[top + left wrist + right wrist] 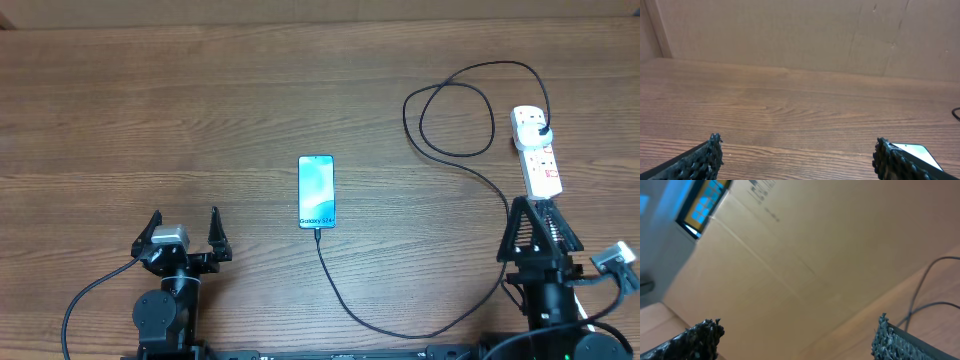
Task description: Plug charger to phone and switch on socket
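Overhead showed the charger [340,290] tip seemingly seated in the phone [316,190], so the left hand [185,216] sat spread and empty, the right hand [535,207] likewise beside the socket [540,165].

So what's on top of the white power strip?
A white plug sits on the power strip's far end, its thin cable looping away. The holes beneath that plug are covered.
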